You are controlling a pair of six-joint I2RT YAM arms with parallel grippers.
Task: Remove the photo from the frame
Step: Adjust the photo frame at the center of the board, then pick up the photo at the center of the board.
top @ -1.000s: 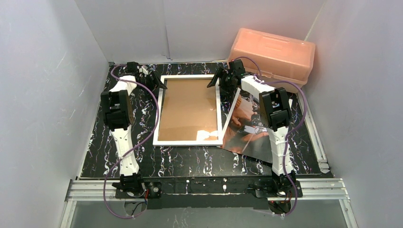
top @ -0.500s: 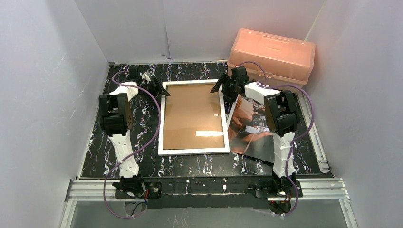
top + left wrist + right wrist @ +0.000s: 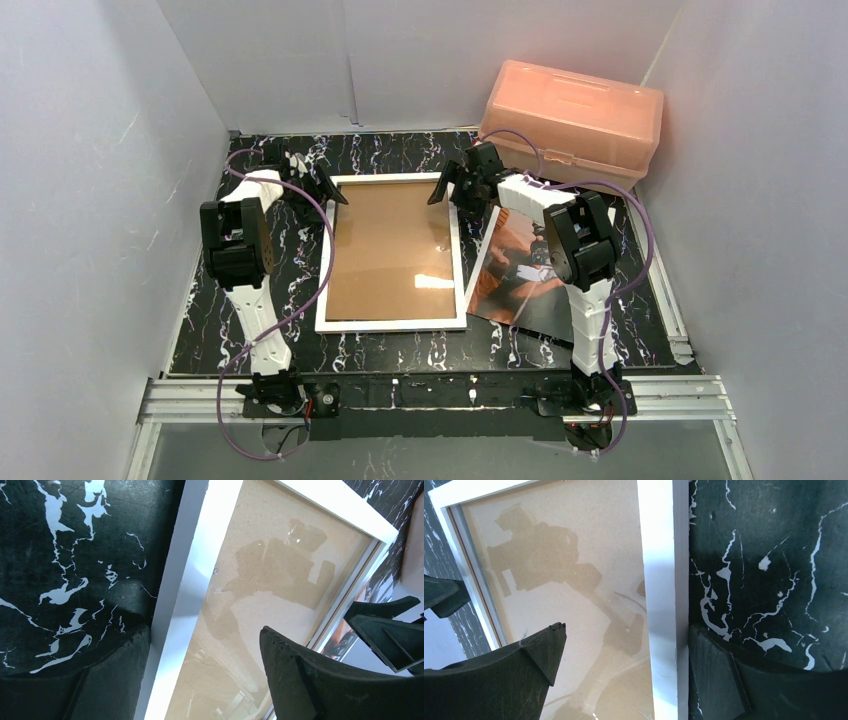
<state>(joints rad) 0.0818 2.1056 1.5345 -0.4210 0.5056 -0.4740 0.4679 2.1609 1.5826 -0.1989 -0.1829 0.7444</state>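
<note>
Top external view is showing the frame (image 3: pixel 392 324) lying flat in the middle of the table (image 3: pixel 420 350), white border up, with only the plain brown backing board (image 3: pixel 395 250) showing behind the glass. The photo (image 3: pixel 510 270) is lying loose on the table just right of the frame, partly hidden by the right arm; whether its near corner is touching the frame I cannot tell. The left gripper (image 3: pixel 322 187) is sitting at the frame's far left corner and the right gripper (image 3: pixel 452 188) at the far right corner. In both wrist views the jaws are standing apart, straddling a white side rail without pinching it. Judging from this, the removal itself is looking done and the arms are letting go of the frame. The next move is calling for a straight lift clear of both rails, without nudging the frame onto the photo or brushing the pink box (image 3: pixel 572 115) behind.
</note>
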